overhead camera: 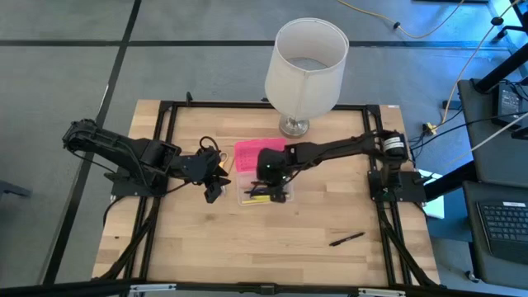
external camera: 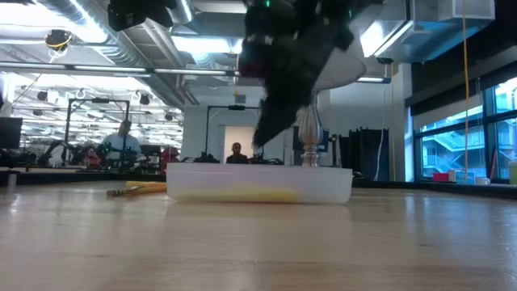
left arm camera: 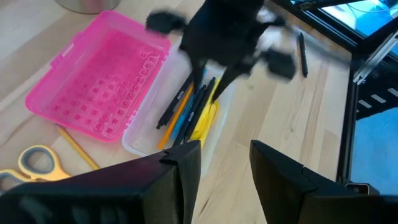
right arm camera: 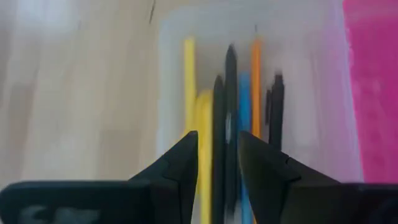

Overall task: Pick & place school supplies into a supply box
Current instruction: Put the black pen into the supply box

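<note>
The supply box lies open at mid-table: its pink lid [overhead camera: 250, 153] lies flat beside the clear tray [overhead camera: 246, 198]. The tray [left arm camera: 134, 140] holds several pens and pencils [left arm camera: 189, 109], yellow, black, blue and orange. My right gripper [overhead camera: 268, 175] hangs over the tray, fingers pointing down with a narrow gap, just above the pens [right arm camera: 219, 112]; I see it holding nothing. My left gripper [left arm camera: 225, 168] is open and empty left of the box. Yellow-handled scissors [left arm camera: 34, 163] and a yellow pencil [left arm camera: 78, 146] lie on the table by the lid. A black pen [overhead camera: 346, 239] lies at the near right.
A big white lampshade lamp [overhead camera: 305, 62] stands at the far edge behind the box. A black frame [overhead camera: 169, 107] runs around the tabletop. Bare wood lies along the near side of the table.
</note>
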You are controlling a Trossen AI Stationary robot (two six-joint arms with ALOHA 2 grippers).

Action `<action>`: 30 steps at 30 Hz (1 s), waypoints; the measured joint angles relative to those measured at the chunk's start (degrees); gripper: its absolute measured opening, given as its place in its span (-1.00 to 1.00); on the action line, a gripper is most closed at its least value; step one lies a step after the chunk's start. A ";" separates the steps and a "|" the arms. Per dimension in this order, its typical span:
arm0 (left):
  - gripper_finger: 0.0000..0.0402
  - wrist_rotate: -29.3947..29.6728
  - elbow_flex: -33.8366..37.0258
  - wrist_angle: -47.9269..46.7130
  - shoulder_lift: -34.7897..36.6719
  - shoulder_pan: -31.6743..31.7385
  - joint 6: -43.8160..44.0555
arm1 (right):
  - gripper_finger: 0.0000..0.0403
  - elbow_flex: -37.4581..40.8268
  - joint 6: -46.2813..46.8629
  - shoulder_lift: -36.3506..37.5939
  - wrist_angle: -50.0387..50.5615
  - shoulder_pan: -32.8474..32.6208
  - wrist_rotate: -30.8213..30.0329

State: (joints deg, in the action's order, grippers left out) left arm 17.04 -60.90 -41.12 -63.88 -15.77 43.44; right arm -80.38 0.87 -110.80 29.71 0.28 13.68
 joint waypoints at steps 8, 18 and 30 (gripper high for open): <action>-0.35 1.16 0.00 0.18 -0.02 0.11 -2.66 | -0.41 -0.29 3.30 11.57 23.37 -5.98 -3.20; -0.35 12.12 0.04 0.62 -0.02 0.15 -9.81 | -0.41 16.52 19.62 30.26 22.69 -24.60 -11.38; -0.35 15.02 0.04 0.70 -0.02 0.15 -10.23 | -0.41 26.87 38.72 29.14 12.36 -40.64 -7.51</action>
State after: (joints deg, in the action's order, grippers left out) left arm 32.05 -60.86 -40.42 -63.90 -15.62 33.21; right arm -53.51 39.59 -81.65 42.07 -40.36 6.16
